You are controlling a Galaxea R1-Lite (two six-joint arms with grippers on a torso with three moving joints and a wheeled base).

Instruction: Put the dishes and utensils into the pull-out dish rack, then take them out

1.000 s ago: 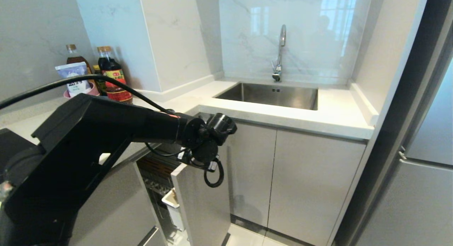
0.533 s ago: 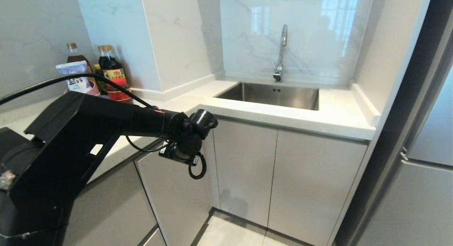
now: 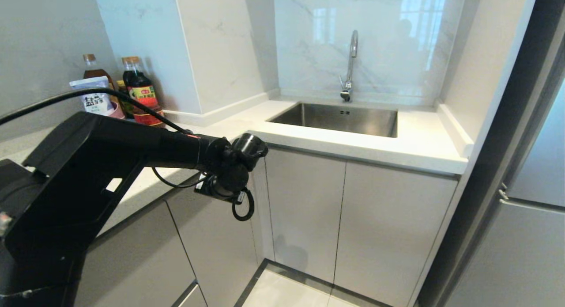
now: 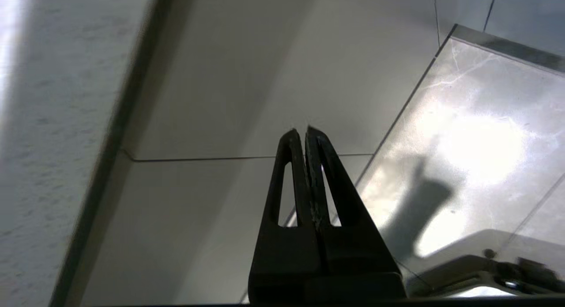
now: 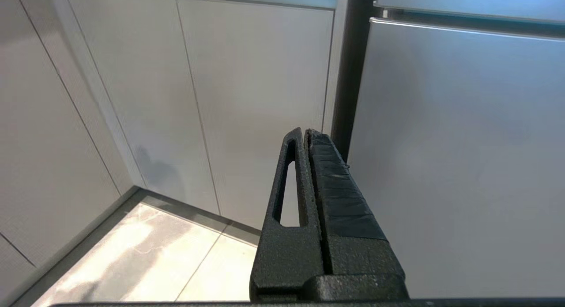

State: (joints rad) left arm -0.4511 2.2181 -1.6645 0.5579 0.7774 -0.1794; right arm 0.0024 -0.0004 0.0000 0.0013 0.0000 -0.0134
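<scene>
The pull-out dish rack is pushed in, and only its narrow pale-grey cabinet front (image 3: pixel 216 245) shows, flush with the neighbouring doors. The dishes and the utensils are out of view. My left arm (image 3: pixel 176 150) reaches across to the top of that front, just under the counter edge, and its wrist hides the fingers in the head view. In the left wrist view my left gripper (image 4: pixel 304 130) is shut with nothing in it, its tips close to the grey cabinet panels. My right gripper (image 5: pixel 305 131) is shut and empty, parked low and facing the cabinet doors.
A steel sink (image 3: pixel 335 117) with a faucet (image 3: pixel 351 64) is set in the white counter (image 3: pixel 397 143). Sauce bottles (image 3: pixel 139 92) stand at the back left. A grey fridge (image 3: pixel 529 201) rises on the right. Pale floor tiles (image 3: pixel 291 296) lie below the doors.
The rack stood pulled out a second ago with its wire basket and white box showing. It has slid in shut, and my left arm moved left with its front.
</scene>
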